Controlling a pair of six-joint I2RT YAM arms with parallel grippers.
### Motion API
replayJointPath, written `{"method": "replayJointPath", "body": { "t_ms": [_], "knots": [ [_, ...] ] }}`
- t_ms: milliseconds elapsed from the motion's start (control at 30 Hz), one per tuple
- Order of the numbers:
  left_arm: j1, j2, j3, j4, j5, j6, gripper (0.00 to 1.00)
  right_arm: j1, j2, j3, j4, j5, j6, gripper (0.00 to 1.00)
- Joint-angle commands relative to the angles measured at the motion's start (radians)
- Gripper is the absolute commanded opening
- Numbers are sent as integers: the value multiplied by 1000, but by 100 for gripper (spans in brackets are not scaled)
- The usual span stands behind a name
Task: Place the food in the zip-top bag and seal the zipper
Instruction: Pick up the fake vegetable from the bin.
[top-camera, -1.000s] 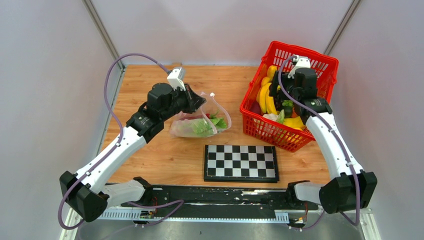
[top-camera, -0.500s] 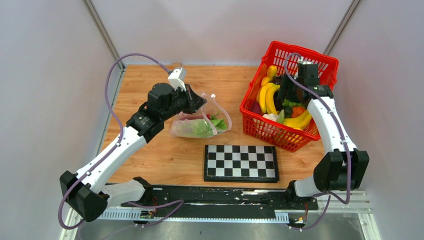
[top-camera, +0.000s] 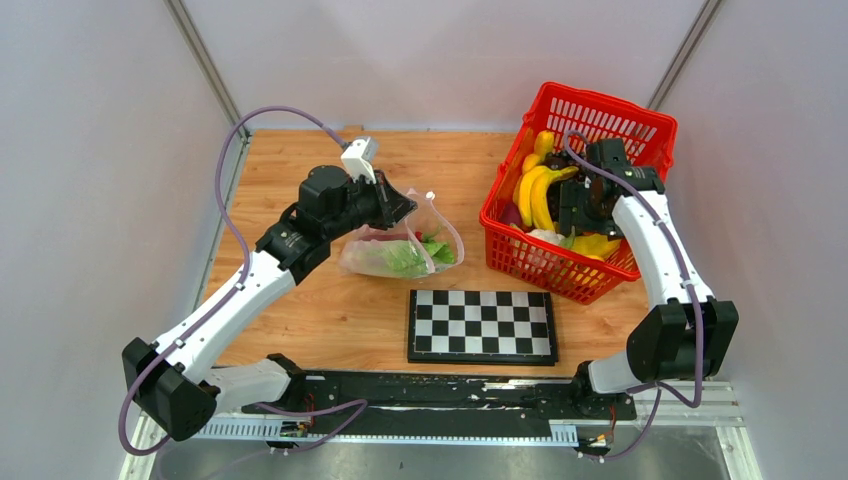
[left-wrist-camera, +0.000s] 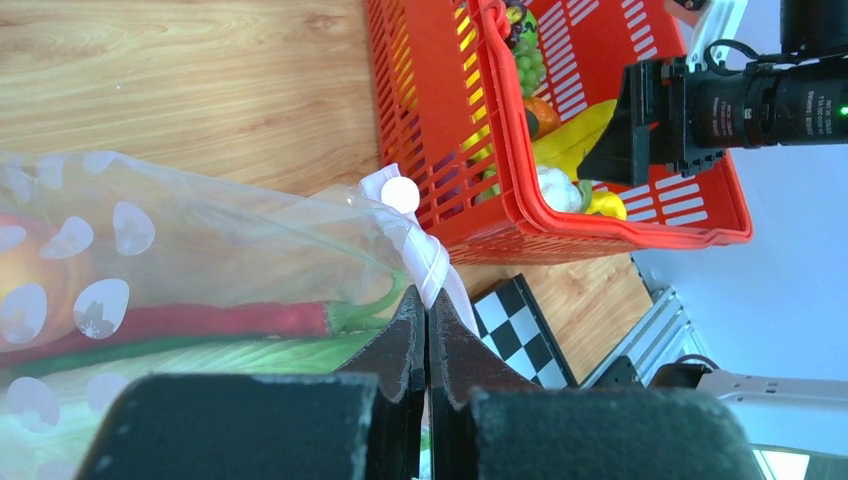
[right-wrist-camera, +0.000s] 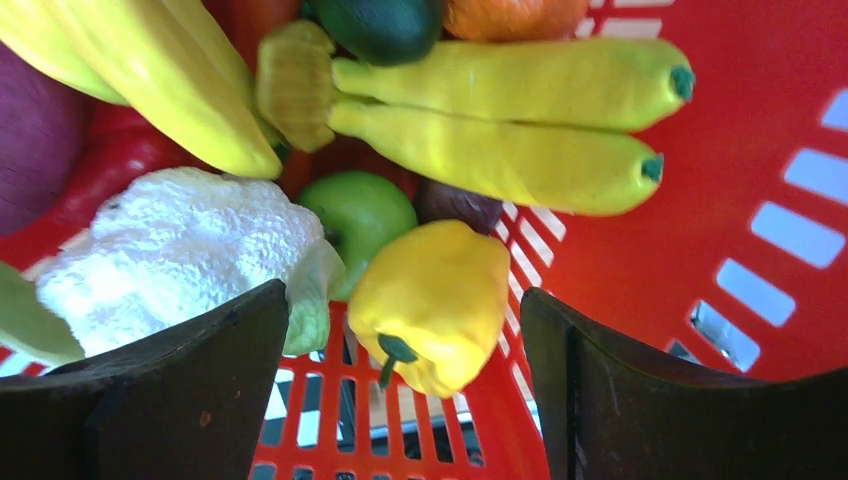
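The left pincer (left-wrist-camera: 427, 335) is clenched on the rim of the bag (top-camera: 380, 262), which hangs from it over the wooden tabletop (top-camera: 300, 300), holding lettuce (top-camera: 405, 256) and one red chilli (left-wrist-camera: 200, 320), with bare wood all round. The right pincer (right-wrist-camera: 400, 300) hangs released inside the red basket (top-camera: 520, 255), walls close, with one yellow pepper (right-wrist-camera: 430, 290) between its fingers and two squashes (right-wrist-camera: 500, 165) beyond. One chessboard (top-camera: 482, 325) lies nearer the bases than both.

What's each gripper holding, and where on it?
The left gripper pinches the zip-top bag at its zipper edge; the right gripper is open, holding nothing.
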Motion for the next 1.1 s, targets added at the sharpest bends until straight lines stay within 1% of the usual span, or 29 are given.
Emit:
{"method": "replayJointPath", "body": {
  "t_ms": [0,67,133,167,233,300,367,433,500,600,700,800,900,1067],
  "knots": [
    [5,-5,45,36,19,33,0,16,-51,-26,-113,81,5,87],
    [5,-6,45,36,23,38,0,22,-60,-53,-110,65,6,87],
    [5,-8,48,32,26,45,0,34,-65,-57,-122,99,20,88],
    [5,-9,50,30,27,47,0,36,-71,-54,-126,90,24,88],
    [5,-13,48,28,26,54,0,40,-84,-42,-149,48,30,86],
    [5,-16,47,26,23,57,0,46,-94,-11,-176,63,63,84],
    [5,-17,43,30,22,55,0,46,-114,18,-180,71,71,79],
    [5,-17,44,33,28,53,0,46,-134,51,-178,73,62,79],
    [5,-19,42,32,33,52,0,47,-141,74,-200,70,59,80],
    [5,-21,38,36,30,52,0,46,-131,55,-235,84,51,80],
    [5,-19,40,40,35,52,0,46,-142,-10,-203,51,45,82],
    [5,-14,41,44,44,48,0,47,-131,-55,-180,79,52,84],
    [5,-11,38,49,49,43,0,47,-94,-78,-149,63,46,86],
    [5,-14,37,46,51,44,0,47,-29,-112,-103,95,43,91]
  ]
}}
